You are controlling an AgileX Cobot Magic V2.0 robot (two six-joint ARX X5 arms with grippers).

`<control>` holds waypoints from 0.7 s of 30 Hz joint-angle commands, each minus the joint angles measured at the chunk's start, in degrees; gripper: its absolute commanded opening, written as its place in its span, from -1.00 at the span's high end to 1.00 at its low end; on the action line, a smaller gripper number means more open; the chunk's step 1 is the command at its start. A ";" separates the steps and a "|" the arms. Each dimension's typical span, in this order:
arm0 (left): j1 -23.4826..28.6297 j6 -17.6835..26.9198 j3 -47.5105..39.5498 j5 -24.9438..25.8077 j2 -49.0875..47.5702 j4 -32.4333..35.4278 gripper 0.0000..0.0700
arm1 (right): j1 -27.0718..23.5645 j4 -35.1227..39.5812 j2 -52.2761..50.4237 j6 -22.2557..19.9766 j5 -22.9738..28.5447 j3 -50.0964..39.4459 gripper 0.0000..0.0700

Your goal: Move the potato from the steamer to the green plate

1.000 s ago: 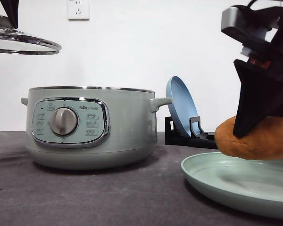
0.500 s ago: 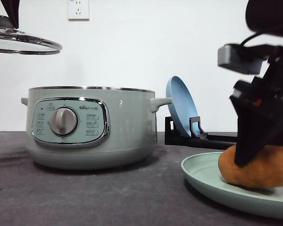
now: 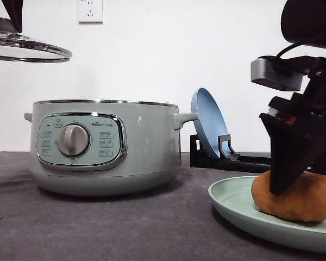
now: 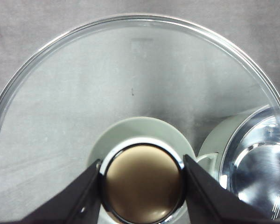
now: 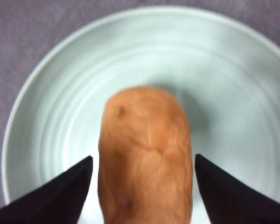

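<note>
The orange-brown potato (image 3: pixel 299 200) lies on the pale green plate (image 3: pixel 233 206) at the right front of the table. My right gripper (image 3: pixel 300 187) hangs over it with a black finger on either side. In the right wrist view the potato (image 5: pixel 144 154) rests in the middle of the green plate (image 5: pixel 233 70), and a narrow gap separates each finger of the right gripper (image 5: pixel 143 161) from it, so the gripper is open. The sage-green steamer (image 3: pixel 106 147) stands uncovered at the left. My left gripper (image 4: pixel 142 175) is shut on the lid knob (image 4: pixel 143 182), holding the glass lid (image 3: pixel 30 50) high at the left.
A blue plate (image 3: pixel 208 126) stands on edge in a black rack (image 3: pixel 223 156) behind the green plate, just right of the steamer's handle. The steamer's shiny inside (image 4: pixel 259 172) shows below the lid. Dark grey cloth covers the table.
The right gripper came down with the potato, which now rests on the green plate. Its fingers have spread slightly off the potato. The left arm and lid have barely moved.
</note>
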 commanded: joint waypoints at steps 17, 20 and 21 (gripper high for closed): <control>-0.11 -0.51 2.46 2.29 0.46 1.49 0.97 | 0.31 -32.75 -27.79 7.29 0.19 23.45 -0.57; -0.11 -0.73 2.46 2.58 0.46 1.53 0.97 | 0.31 -35.67 -33.40 9.88 0.10 26.92 -0.57; -0.11 -0.81 2.46 2.58 0.46 1.58 0.97 | 0.31 -36.36 -35.14 10.55 0.09 28.04 -0.57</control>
